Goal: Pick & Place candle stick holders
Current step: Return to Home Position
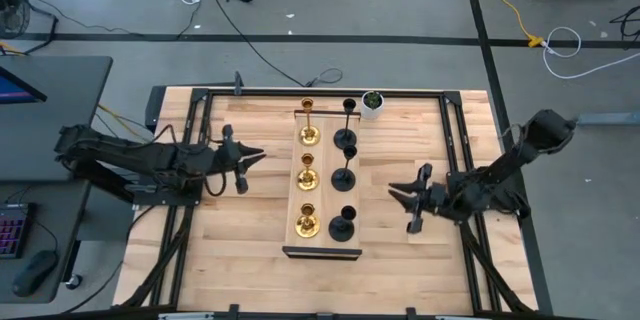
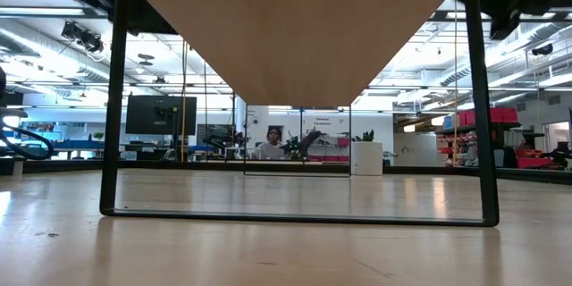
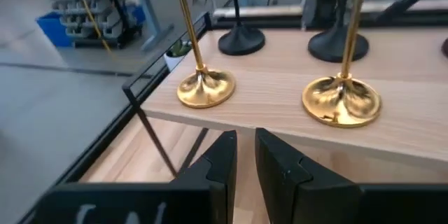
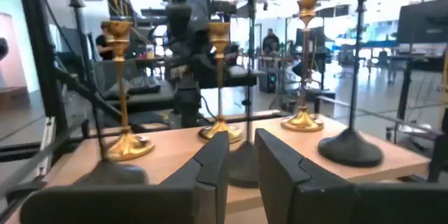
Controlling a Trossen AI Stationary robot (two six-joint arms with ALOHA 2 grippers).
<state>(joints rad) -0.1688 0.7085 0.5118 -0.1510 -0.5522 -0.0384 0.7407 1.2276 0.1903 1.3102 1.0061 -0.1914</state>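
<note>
Jaws nearly together on both arms, with only a thin slit between the fingers and nothing held or touched: we see the left gripper (image 3: pixel 245 137) pointing at the raised shelf (image 1: pixel 322 252) from its own side, and the right gripper (image 4: pixel 241 138) facing it from the opposite side, each a little way off the shelf's edge and above the table (image 1: pixel 240 240). Between them stand all six candle stick holders, upright on the shelf top in two rows: three gold holders (image 1: pixel 307 172) on the side nearer the left arm, three black holders (image 1: pixel 344 175) on the side nearer the right arm, each gold one paired with a black one beside it. We find no holder lying on the table itself. A small white pot (image 1: pixel 372 103) sits apart at the shelf's far corner. By our reading the placing is finished, and what remains is only for the two arms to settle into their resting pose.
</note>
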